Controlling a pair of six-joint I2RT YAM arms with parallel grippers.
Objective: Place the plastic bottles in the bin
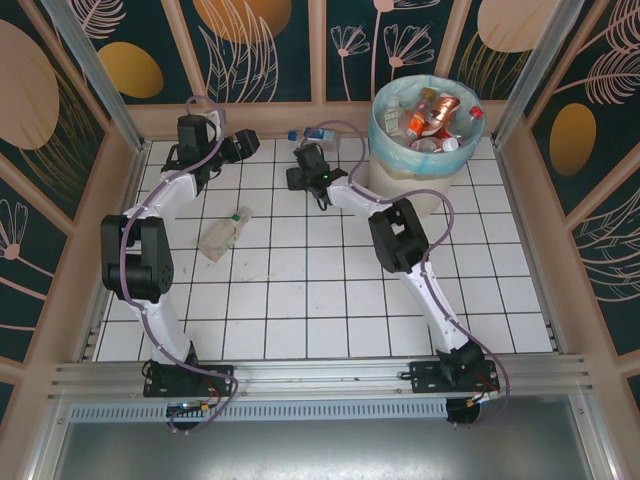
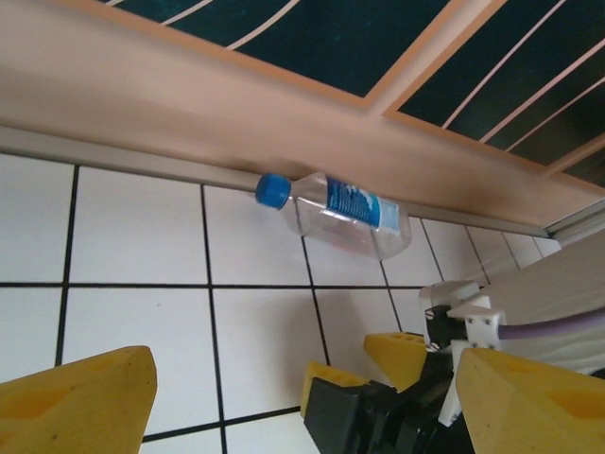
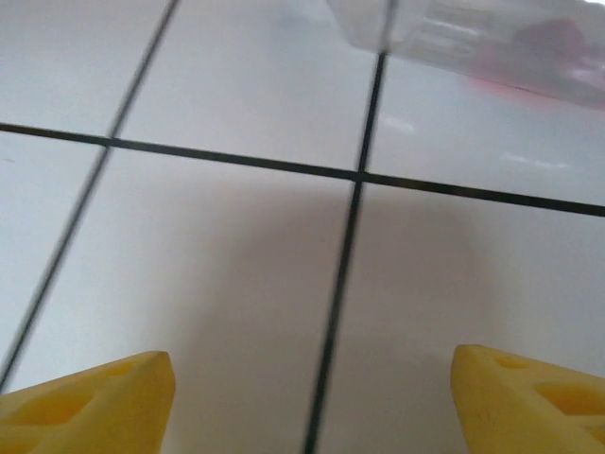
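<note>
A clear plastic bottle with a blue cap and blue label lies on its side against the back wall. A second bottle, crumpled and green-capped, lies on the tiles left of centre. The bin, lined with a blue-green bag, stands at the back right with several bottles inside. My left gripper is open and empty, facing the blue-capped bottle. My right gripper hovers low over the tiles just in front of that bottle, open and empty; its yellow fingers show in the left wrist view. A blurred clear bottle lies ahead of it.
The wooden back wall runs right behind the blue-capped bottle. The two grippers are close together at the back of the white tiled table. Low wooden rails border the table left and right.
</note>
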